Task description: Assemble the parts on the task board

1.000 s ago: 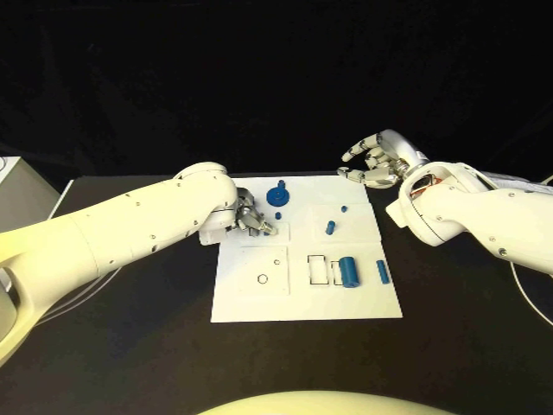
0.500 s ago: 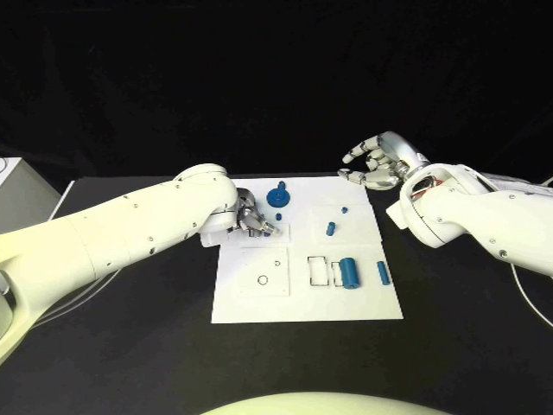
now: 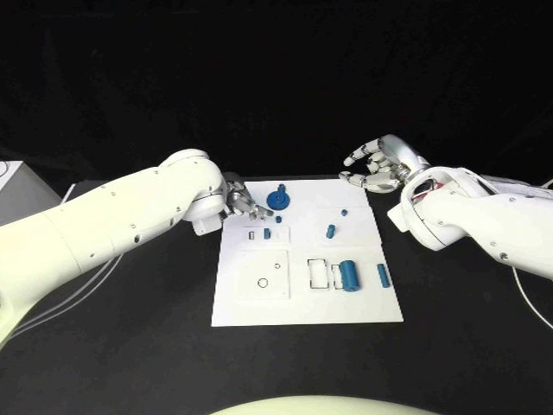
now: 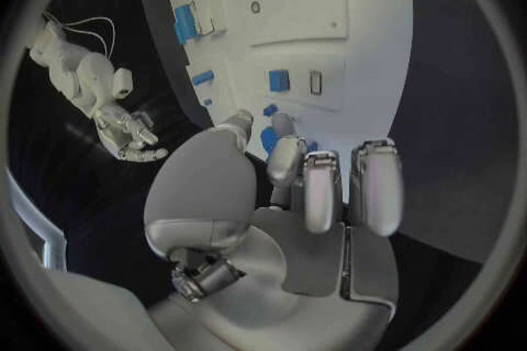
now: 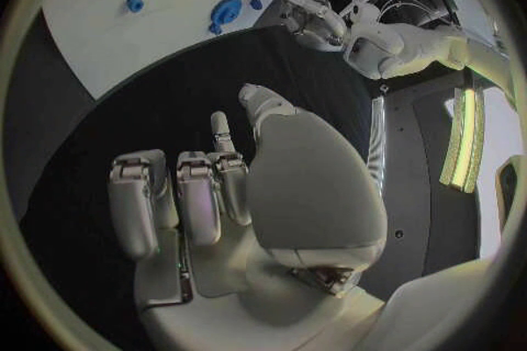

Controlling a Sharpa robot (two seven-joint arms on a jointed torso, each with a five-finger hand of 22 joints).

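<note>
From my station I saw the task board (image 3: 304, 298) as plain white, marked with thin dark outlines of rectangles and a small ring. The parts on it were all blue: a round gear-like piece (image 3: 278, 200), a thick cylinder (image 3: 350, 275), a slim bar (image 3: 383, 275) and a few small pegs (image 3: 330, 230). The worktop (image 3: 127, 346) beneath was black. Both arms were glossy white, and the left hand (image 3: 238, 201) and right hand (image 3: 374, 164) were silver-grey. A pale grey box (image 3: 0, 186) sat at the worktop's far left.
</note>
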